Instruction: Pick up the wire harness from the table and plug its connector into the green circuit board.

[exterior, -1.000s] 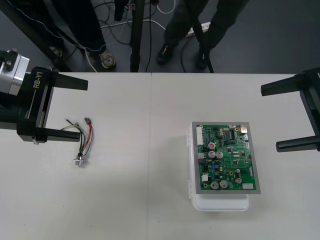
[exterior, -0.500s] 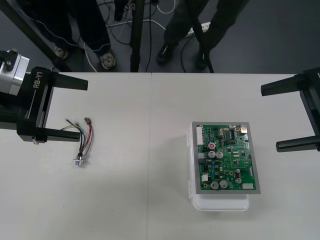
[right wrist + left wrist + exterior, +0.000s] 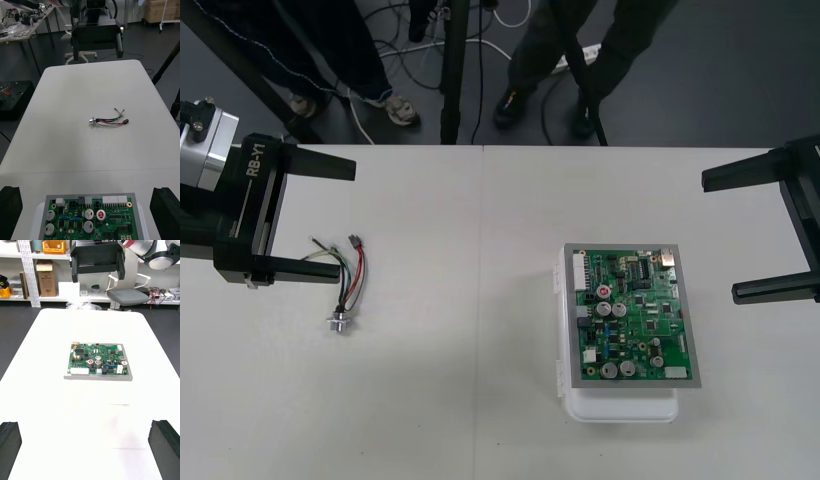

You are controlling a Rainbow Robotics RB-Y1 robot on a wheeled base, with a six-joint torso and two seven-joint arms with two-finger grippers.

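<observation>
Green board sits on its white base on the right half of the table. The wire harness lies flat on the left half, well apart from the board, its small black plug toward the far edge and its round metal socket toward the near edge, with red, black and green wires bowed between the two. My left gripper hangs at the left side with its fingers spread wide and nothing between them. From above, the tip of its nearer finger overlaps the harness's loose wire ends, but my right wrist view shows the harness lying on the table out in front of that gripper, free of it. My right gripper waits at the right edge, just beyond the board, its fingers likewise far apart and holding nothing
</observation>
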